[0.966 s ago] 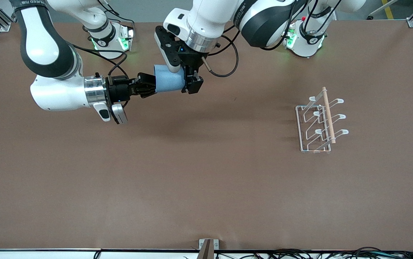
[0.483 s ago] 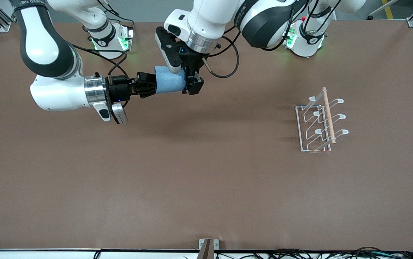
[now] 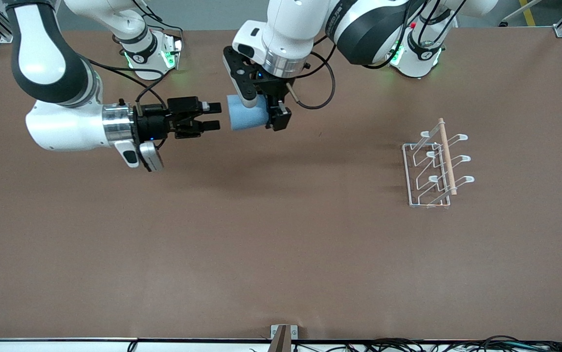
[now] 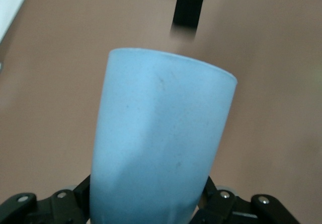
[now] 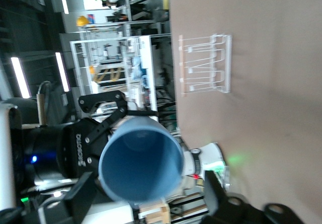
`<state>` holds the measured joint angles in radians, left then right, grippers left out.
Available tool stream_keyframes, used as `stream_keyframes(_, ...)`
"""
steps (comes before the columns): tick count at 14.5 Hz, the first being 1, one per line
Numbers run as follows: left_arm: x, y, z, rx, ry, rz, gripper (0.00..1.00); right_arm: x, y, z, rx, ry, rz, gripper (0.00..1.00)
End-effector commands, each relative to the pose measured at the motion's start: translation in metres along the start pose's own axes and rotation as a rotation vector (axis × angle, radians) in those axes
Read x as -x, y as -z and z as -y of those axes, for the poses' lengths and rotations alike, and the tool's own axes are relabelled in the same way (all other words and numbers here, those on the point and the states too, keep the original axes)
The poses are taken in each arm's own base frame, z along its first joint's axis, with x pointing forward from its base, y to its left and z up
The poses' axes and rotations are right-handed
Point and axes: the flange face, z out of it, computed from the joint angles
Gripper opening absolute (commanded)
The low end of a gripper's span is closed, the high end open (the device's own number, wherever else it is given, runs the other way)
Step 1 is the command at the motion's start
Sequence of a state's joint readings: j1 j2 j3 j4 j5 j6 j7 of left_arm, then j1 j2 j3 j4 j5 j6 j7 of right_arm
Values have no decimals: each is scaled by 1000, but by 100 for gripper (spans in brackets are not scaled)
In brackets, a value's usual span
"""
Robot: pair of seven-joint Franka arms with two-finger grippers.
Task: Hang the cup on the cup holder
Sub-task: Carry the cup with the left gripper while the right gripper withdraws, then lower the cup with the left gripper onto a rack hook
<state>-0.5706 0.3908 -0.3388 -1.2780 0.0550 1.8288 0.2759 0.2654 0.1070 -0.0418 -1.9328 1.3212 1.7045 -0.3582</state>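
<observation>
Freed right pincer (image 3: 215, 116) has backed off; left pincer (image 3: 263, 111) hides cup (image 3: 246, 117) base

legible brand lettering on the gripper holding the cup

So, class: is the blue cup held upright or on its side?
On its side. The left gripper clamps the cup above the table, its open mouth facing the right gripper, whose wrist view looks straight into it.

One cup (image 3: 247, 119), one cup holder (image 3: 432, 168) with six pegs, and two grippers, left (image 3: 265, 113) and right (image 3: 211, 116), are counted.
</observation>
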Motion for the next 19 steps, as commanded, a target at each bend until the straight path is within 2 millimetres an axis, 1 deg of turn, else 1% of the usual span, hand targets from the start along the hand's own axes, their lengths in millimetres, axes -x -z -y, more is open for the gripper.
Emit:
stream_keyframes(1, 27, 5, 28, -41, 1, 133, 42, 3, 47, -7, 210, 44, -19, 100)
stream_keyframes(2, 38, 3, 42, -44, 2, 187, 42, 5, 71, 1, 320, 88, -67, 100)
stream_keyframes(3, 54, 5, 62, -51, 1, 242, 43, 8, 93, 7, 431, 131, -122, 100)
stream_keyframes(4, 69, 3, 78, -56, -14, 304, 43, 9, 114, 8, 500, 147, -150, 100)
stream_keyframes(5, 81, 2, 89, -69, -36, 367, 43, 9, 129, 12, 562, 167, -157, 100)
stream_keyframes(6, 94, 4, 102, -93, -54, 429, 43, 9, 149, 15, 646, 183, -164, 100)
stream_keyframes(7, 105, 4, 116, -108, -65, 478, 42, 10, 169, 22, 718, 200, -171, 100)
stream_keyframes(8, 116, 3, 128, -110, -68, 521, 42, 10, 189, 26, 751, 186, -192, 100)
stream_keyframes(9, 129, -1, 142, -128, -80, 582, 42, 14, 202, 31, 769, 164, -194, 100)
stream_keyframes(10, 141, -7, 155, -138, -102, 635, 42, 16, 216, 33, 823, 140, -192, 100)
stream_keyframes(11, 149, -10, 167, -136, -129, 662, 42, 18, 235, 40, 911, 130, -208, 100)
stream_keyframes(12, 157, -20, 171, -138, -154, 709, 42, 20, 247, 42, 985, 129, -206, 100)
stream_keyframes(13, 172, -28, 181, -157, -147, 778, 41, 21, 254, 49, 1025, 138, -213, 100)
stream_keyframes(14, 183, -35, 185, -171, -148, 849, 40, 23, 261, 51, 1055, 147, -214, 100)
stream_keyframes(15, 190, -40, 189, -187, -146, 907, 40, 26, 277, 57, 1098, 151, -234, 100)
stream_keyframes(17, 201, -53, 193, -234, -184, 1020, 41, 31, 301, 72, 1166, 155, -261, 100)
stream_keyframes(18, 205, -63, 195, -238, -204, 1056, 41, 34, 309, 84, 1170, 161, -282, 100)
stream_keyframes(19, 207, -71, 196, -248, -214, 1084, 41, 36, 308, 95, 1174, 167, -280, 100)
